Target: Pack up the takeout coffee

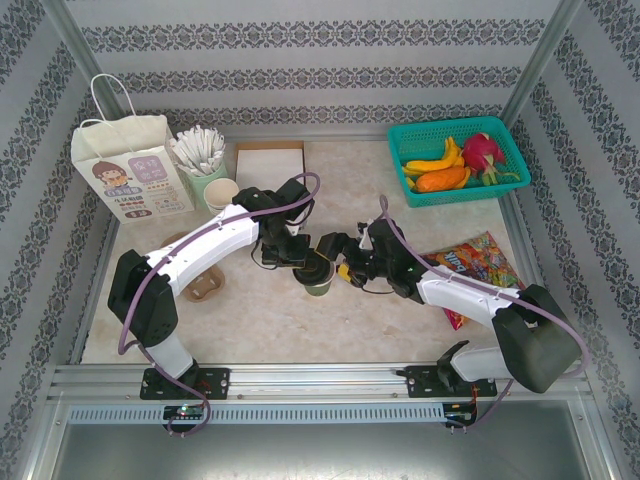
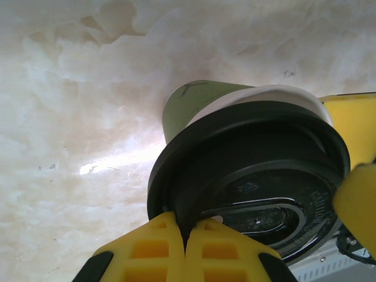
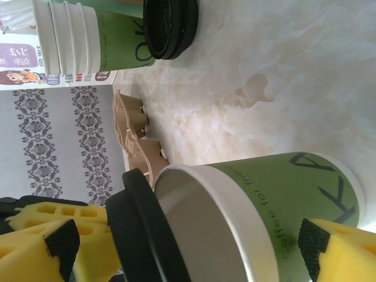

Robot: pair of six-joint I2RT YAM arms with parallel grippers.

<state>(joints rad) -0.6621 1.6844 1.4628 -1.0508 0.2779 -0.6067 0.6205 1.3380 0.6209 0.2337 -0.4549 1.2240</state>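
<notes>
**A:** What does the overhead view show?

**B:** The cup [image 1: 318,288], olive-green, stands mid-frame on the marble table [image 1: 260,320] with a black lid [image 1: 316,268] on top. The left gripper [image 1: 297,257] meets the lid from the left. The right gripper [image 1: 337,262] flanks the cup from the right. The paper bag [image 1: 130,170] stands in the upper left, well apart from the cup.

**A:** And the left wrist view?

**B:** The lid [image 2: 258,176] sits tilted in the lower right. At bottom centre the left gripper [image 2: 185,244] pinches the lid's rim, its yellow fingers pressed nearly together. A white strip of the cup's rim shows above the lid, so the lid is not seated.

**A:** The right wrist view?

**B:** The cup [image 3: 282,194] lies across the lower frame with its mouth uncovered. The lid [image 3: 141,229] hangs off it at the lower left. The right gripper [image 3: 187,241] is spread wide, one finger on either side of the cup. I cannot tell whether the pads touch it.

**A:** So how far along is the packing?

**B:** Early, I'd judge. The lid is not yet pressed on, and the cup has yet to go into the bag.
</notes>
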